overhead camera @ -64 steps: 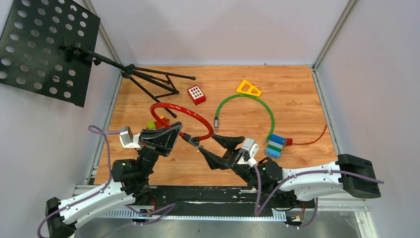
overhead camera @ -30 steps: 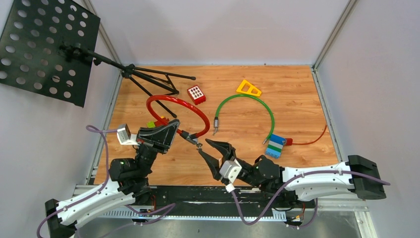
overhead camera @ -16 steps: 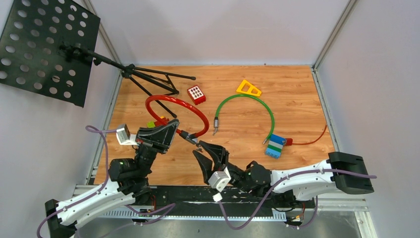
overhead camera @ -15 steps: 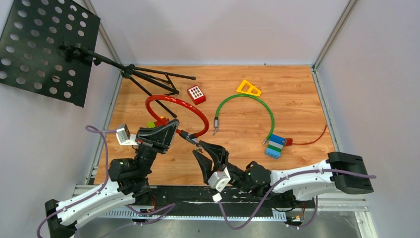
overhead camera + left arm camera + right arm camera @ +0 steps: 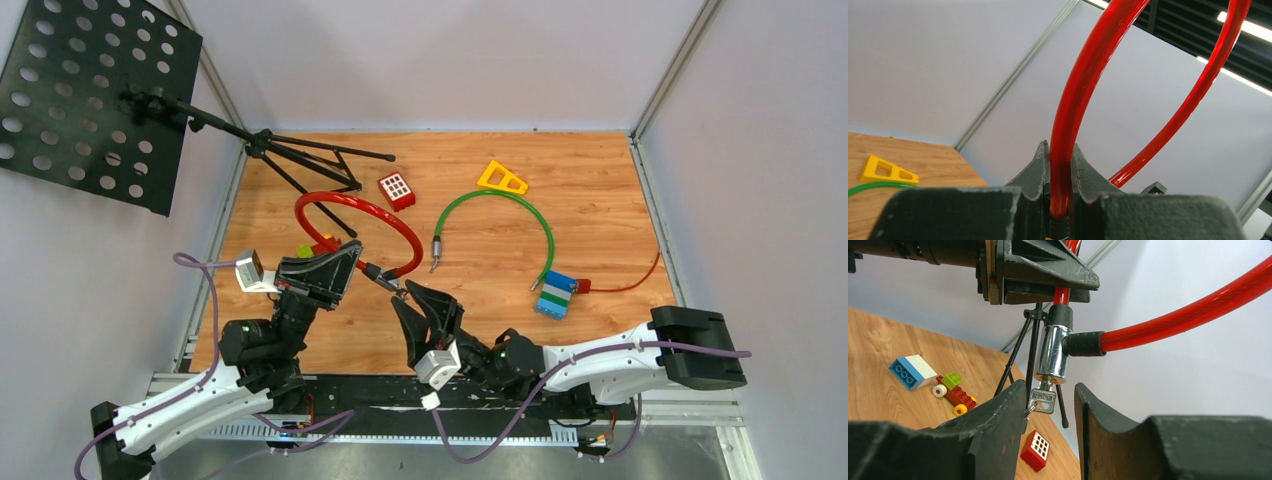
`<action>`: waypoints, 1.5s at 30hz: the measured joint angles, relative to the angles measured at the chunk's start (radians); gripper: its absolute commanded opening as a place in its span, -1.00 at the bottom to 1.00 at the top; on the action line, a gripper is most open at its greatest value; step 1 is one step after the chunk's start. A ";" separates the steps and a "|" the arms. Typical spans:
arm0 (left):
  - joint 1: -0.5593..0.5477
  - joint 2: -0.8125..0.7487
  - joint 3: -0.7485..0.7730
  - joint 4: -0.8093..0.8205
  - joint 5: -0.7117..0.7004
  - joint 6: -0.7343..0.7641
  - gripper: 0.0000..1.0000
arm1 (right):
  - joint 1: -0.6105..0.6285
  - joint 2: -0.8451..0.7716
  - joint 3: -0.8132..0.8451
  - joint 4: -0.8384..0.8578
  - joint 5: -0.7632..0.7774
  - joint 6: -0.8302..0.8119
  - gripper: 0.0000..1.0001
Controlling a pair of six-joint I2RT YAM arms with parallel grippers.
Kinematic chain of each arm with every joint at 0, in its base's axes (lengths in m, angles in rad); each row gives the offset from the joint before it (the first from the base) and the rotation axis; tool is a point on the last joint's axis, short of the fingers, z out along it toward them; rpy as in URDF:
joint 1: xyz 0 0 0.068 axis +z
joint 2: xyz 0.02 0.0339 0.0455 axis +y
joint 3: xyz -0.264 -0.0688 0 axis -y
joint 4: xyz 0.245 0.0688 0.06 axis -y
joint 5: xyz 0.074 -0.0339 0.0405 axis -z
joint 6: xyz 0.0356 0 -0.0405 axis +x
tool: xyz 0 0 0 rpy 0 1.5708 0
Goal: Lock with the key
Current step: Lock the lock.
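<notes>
Right wrist: upturned right tool (image 5: 1050,386), apart, flanks the key (image 5: 1043,401); left tool (image 5: 1060,150) clamps the red cable (image 5: 1083,75).

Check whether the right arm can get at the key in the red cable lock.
Probably yes: the key hangs inside the open right gripper, with nothing blocking it, while the left gripper holds the red cable.

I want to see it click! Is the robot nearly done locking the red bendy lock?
Done: the left gripper clamps the red plastic-coated cable, whose end sits in the shiny metal lock barrel, with the small silver key already in it. In hand: the right gripper's jaws stand either side of the key, not squeezing. Left: grip and turn it.
</notes>
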State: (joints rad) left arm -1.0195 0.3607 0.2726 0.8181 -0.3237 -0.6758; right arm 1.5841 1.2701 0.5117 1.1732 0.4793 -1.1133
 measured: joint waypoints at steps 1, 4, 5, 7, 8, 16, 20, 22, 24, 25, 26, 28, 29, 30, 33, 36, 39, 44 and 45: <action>0.000 0.000 0.000 0.000 0.000 0.000 -1.00 | 0.001 0.000 0.000 -0.005 0.002 0.000 -0.17; 0.000 0.000 0.000 0.000 0.000 0.000 -1.00 | 0.004 0.000 0.000 -0.025 0.002 0.003 -0.17; 0.000 0.000 0.000 0.000 0.000 0.000 -1.00 | 0.005 0.000 0.000 -0.031 0.002 0.004 -0.17; 0.000 0.000 0.000 0.000 0.000 0.000 -1.00 | 0.005 0.002 0.000 -0.035 0.003 0.005 -0.18; 0.000 0.000 0.000 0.000 0.000 0.000 -1.00 | 0.005 0.005 0.000 -0.035 0.006 0.005 -0.19; 0.000 0.000 0.000 -0.002 0.000 0.000 -1.00 | 0.005 0.037 0.000 -0.023 0.035 -0.015 -0.29; 0.000 0.000 0.000 -0.003 0.000 0.000 -1.00 | 0.005 0.037 0.000 -0.011 0.043 -0.022 -0.35; 0.000 0.000 0.000 -0.003 0.000 -0.001 -1.00 | 0.005 0.037 0.000 -0.005 0.046 -0.024 -0.38; 0.000 0.000 0.000 -0.003 0.000 -0.001 -1.00 | 0.005 0.037 0.000 -0.001 0.048 -0.027 -0.42; 0.000 0.000 0.000 -0.003 0.000 -0.001 -1.00 | 0.005 0.037 0.000 0.000 0.050 -0.030 -0.43; 0.000 -0.001 0.000 -0.003 0.000 -0.001 -1.00 | 0.005 0.037 0.000 0.001 0.052 -0.033 -0.45; 0.000 -0.002 0.000 -0.003 0.000 -0.001 -1.00 | 0.005 0.038 0.000 0.005 0.055 -0.036 -0.47; 0.000 -0.002 0.000 -0.003 0.000 -0.001 -1.00 | 0.005 0.039 0.000 0.006 0.055 -0.038 -0.48; 0.000 -0.003 0.000 -0.003 0.000 -0.001 -1.00 | 0.005 0.039 0.000 0.008 0.056 -0.041 -0.49; 0.000 -0.003 0.000 -0.003 0.000 -0.001 -1.00 | 0.005 0.044 0.000 0.014 0.063 -0.043 -0.52; 0.000 -0.004 0.000 -0.006 0.000 -0.001 -1.00 | 0.005 0.045 0.000 0.014 0.069 -0.044 -0.55; 0.000 -0.004 0.000 -0.006 0.000 -0.001 -1.00 | 0.005 0.045 0.000 0.014 0.071 -0.043 -0.59; 0.000 -0.003 0.000 -0.007 0.001 -0.001 -1.00 | 0.005 0.029 0.000 -0.010 0.069 -0.009 -0.73; 0.000 -0.003 0.000 -0.007 0.002 -0.001 -1.00 | 0.005 0.018 0.000 -0.023 0.068 0.006 -0.77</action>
State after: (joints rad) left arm -1.0195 0.3573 0.2726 0.8112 -0.3222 -0.6769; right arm 1.5894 1.2884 0.5121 1.1507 0.5468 -1.1072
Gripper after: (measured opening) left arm 0.142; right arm 0.233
